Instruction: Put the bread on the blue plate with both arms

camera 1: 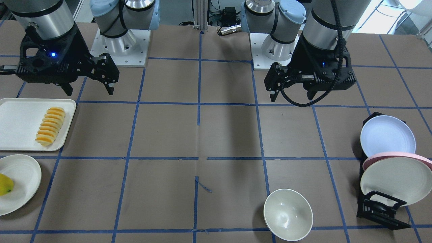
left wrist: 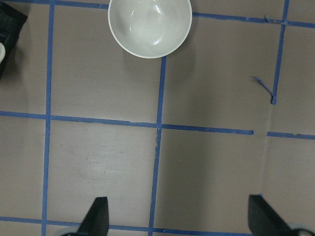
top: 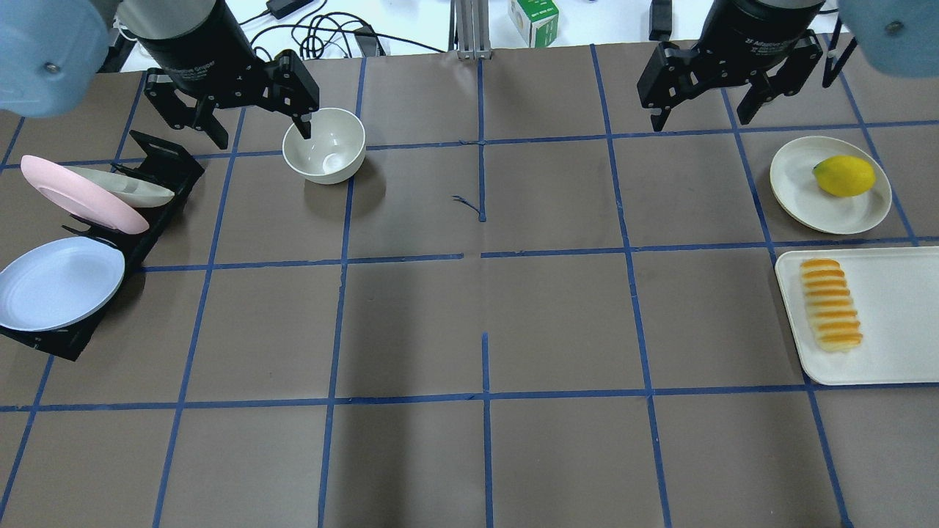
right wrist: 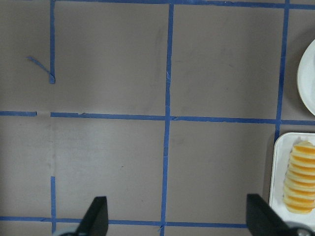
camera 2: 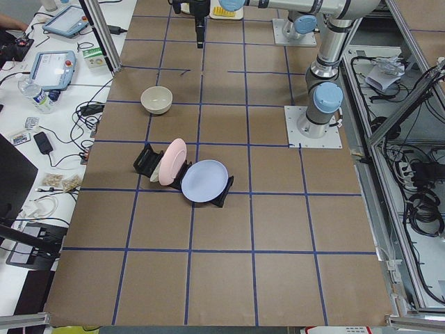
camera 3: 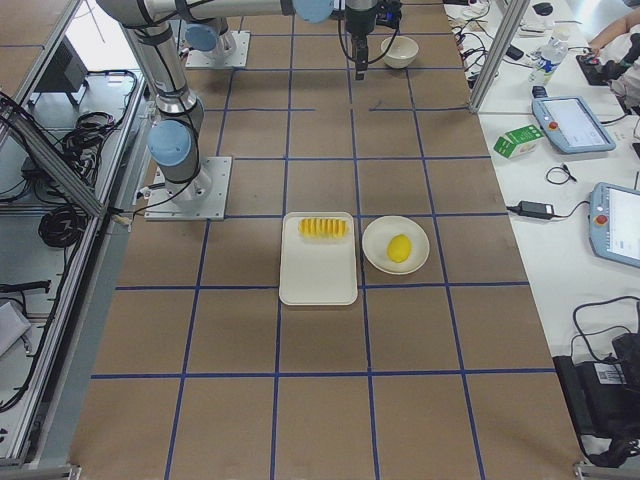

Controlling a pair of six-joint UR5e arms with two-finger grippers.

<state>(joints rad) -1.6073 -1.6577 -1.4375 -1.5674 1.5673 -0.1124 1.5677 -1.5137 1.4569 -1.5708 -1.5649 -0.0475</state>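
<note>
The bread (camera 1: 50,126), a row of orange-topped slices, lies on a white tray (camera 1: 17,125) on my right side; it also shows in the overhead view (top: 829,304) and at the right edge of the right wrist view (right wrist: 299,179). The blue plate (camera 1: 387,135) leans in a black rack (camera 1: 378,209) on my left side, also in the overhead view (top: 59,282). My left gripper (top: 262,136) is open and empty, held high above bare table. My right gripper (top: 700,121) is open and empty, high over the table, well apart from the bread.
A pink-rimmed plate (top: 81,194) and a cream plate stand in the same rack. A cream plate (top: 799,176) with a yellow fruit (top: 843,176) sits beyond the tray (top: 895,315). Blue tape lines grid the brown table.
</note>
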